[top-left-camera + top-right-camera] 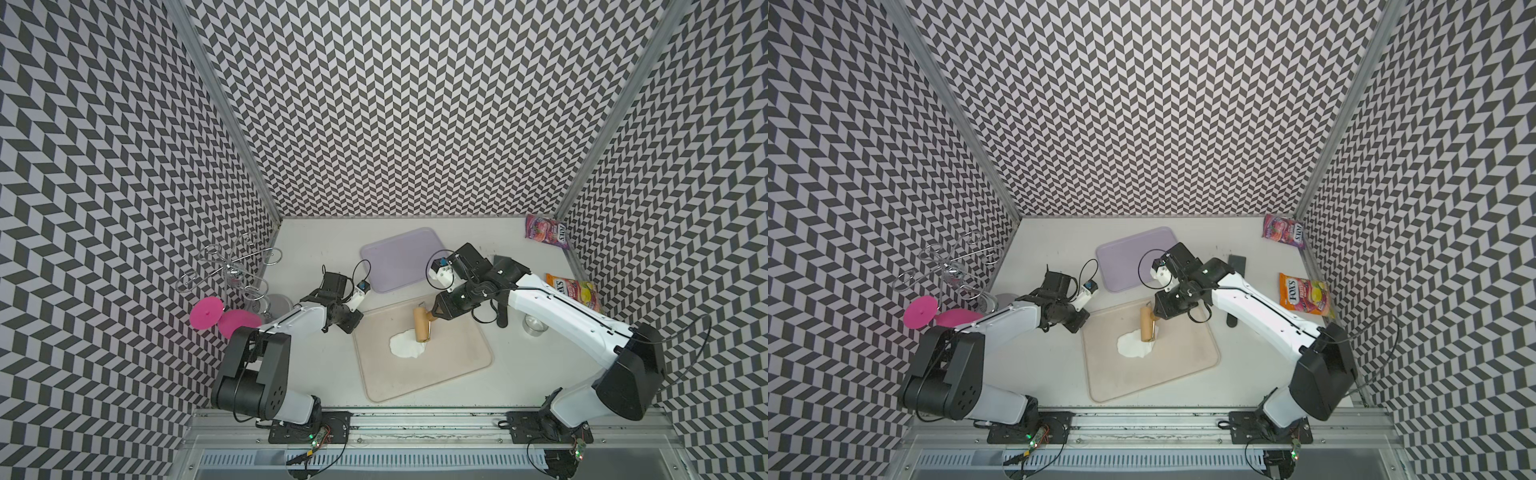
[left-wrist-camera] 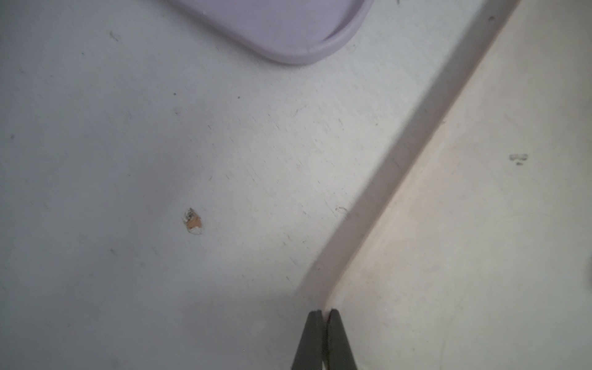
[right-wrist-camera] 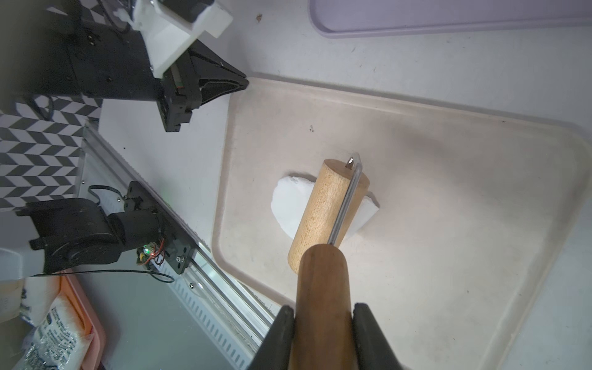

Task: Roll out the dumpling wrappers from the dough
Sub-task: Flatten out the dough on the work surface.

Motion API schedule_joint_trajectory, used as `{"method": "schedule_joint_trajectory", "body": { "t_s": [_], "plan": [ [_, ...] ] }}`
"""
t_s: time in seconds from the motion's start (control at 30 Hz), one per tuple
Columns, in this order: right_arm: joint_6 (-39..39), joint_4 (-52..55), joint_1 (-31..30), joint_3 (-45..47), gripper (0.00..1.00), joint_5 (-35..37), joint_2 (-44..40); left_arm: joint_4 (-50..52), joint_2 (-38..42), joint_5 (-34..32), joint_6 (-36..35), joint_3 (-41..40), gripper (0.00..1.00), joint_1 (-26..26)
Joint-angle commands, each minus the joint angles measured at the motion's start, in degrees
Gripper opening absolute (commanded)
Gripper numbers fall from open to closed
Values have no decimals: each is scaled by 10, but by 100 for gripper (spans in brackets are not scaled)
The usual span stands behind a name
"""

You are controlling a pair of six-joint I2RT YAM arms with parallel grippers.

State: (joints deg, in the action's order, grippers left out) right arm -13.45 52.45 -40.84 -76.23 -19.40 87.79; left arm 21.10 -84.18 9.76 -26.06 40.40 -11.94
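Note:
The dough (image 1: 401,348) (image 1: 1128,347) (image 3: 288,205) is a flattened, irregular white patch on the beige tray (image 1: 457,365) (image 1: 1183,365) (image 3: 448,224). A wooden roller (image 1: 422,327) (image 1: 1147,328) (image 3: 323,208) lies across the dough's edge. My right gripper (image 3: 323,309) (image 1: 437,316) is shut on the roller's brown handle (image 3: 322,282). My left gripper (image 2: 324,312) (image 1: 354,329) (image 3: 244,84) is shut and holds nothing, with its tips at the beige tray's far-left corner. No dumpling wrappers are in view.
A lilac tray (image 1: 399,257) (image 2: 288,28) (image 3: 448,19) lies behind the beige one. Two candy bags (image 1: 546,230) (image 1: 575,291) and a glass cup (image 1: 534,324) sit at the right. A wire rack (image 1: 232,270) and pink discs (image 1: 206,311) stand at the left wall.

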Motion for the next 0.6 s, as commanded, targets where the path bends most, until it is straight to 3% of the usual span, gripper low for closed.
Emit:
{"method": "schedule_joint_trajectory", "body": {
  "t_s": [0.0,0.2,0.37,0.57],
  "plan": [
    [3,-57,2,24,0,-54,17,6,5,3,-1,-6,0,-5],
    [-1,-61,23,74,0,-21,25,5,6,3,-2,-6,0,-4],
    [-3,-26,34,95,0,56,20,3,4,2,-2,-8,0,-4],
    [-3,-5,42,101,0,81,10,-2,5,-5,-1,-10,0,-5]
  ]
}}
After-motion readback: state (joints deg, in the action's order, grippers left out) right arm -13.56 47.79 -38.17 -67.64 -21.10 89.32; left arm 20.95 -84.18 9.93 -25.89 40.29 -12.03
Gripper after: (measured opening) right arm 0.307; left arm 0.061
